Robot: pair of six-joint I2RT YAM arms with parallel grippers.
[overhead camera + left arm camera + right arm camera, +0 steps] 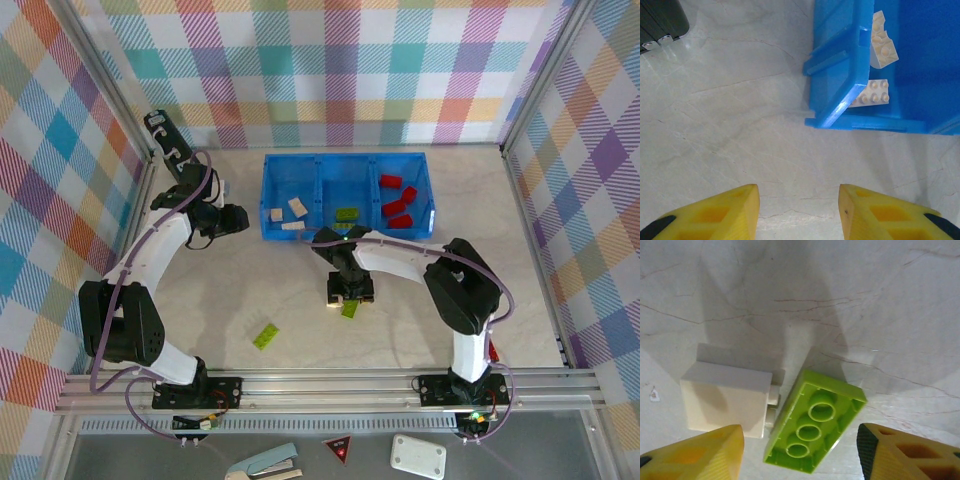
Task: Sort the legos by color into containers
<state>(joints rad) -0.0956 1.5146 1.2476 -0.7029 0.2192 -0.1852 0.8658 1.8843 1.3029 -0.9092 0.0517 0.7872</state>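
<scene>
The blue three-compartment tray stands at the back; in the top view cream legos lie in its left compartment, two green ones in the middle, red ones in the right. My right gripper is open low over the table. An upside-down lime green lego lies between its fingers, touching neither. A cream lego lies just left of it. My left gripper is open and empty near the tray's left corner, past which two cream legos show.
A second green lego lies on the table toward the front left. Plaid walls close in the table on three sides. A metal rail runs along the near edge. A black arm part sits at the left wrist view's top left.
</scene>
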